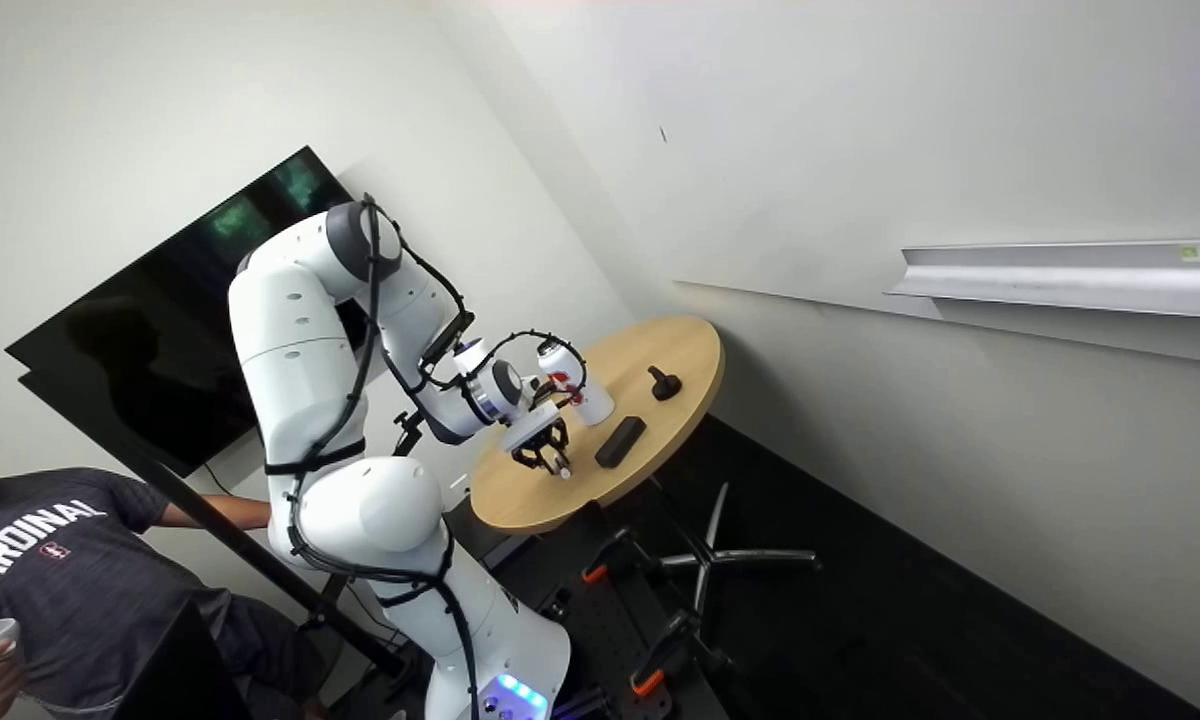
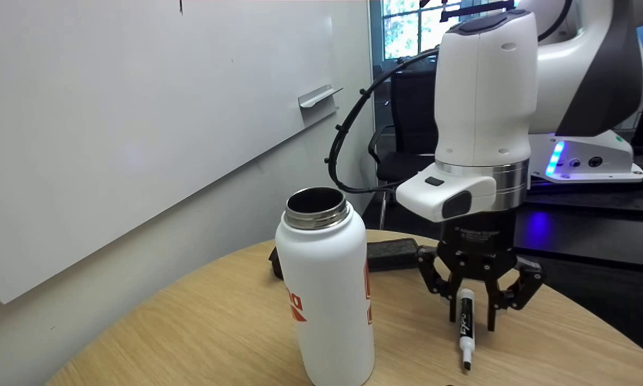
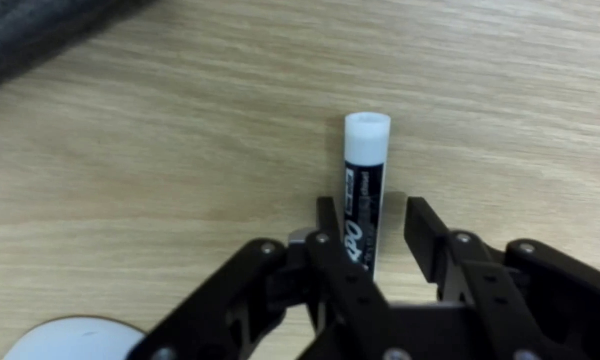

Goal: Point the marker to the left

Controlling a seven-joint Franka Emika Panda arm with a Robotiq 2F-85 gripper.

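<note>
The marker is a white pen with a black label and a black tip. It lies on the round wooden table (image 1: 690,340). In an exterior view the marker (image 2: 466,321) has its dark tip toward the camera. In the wrist view the marker (image 3: 364,195) runs upright with its white blunt end at the top; its lower part is hidden by a finger. My gripper (image 3: 371,206) is open and low, with one finger on each side of the marker. The right finger is clearly apart from it; the left one is close. The gripper (image 2: 472,320) also shows in an exterior view.
A tall white open bottle (image 2: 327,300) with red print stands beside the gripper. A black block (image 1: 620,442) lies near it, with a small black object (image 1: 664,384) farther off. A white rounded shape (image 3: 75,342) is cut off in the wrist view. A person (image 1: 50,580) sits at the side.
</note>
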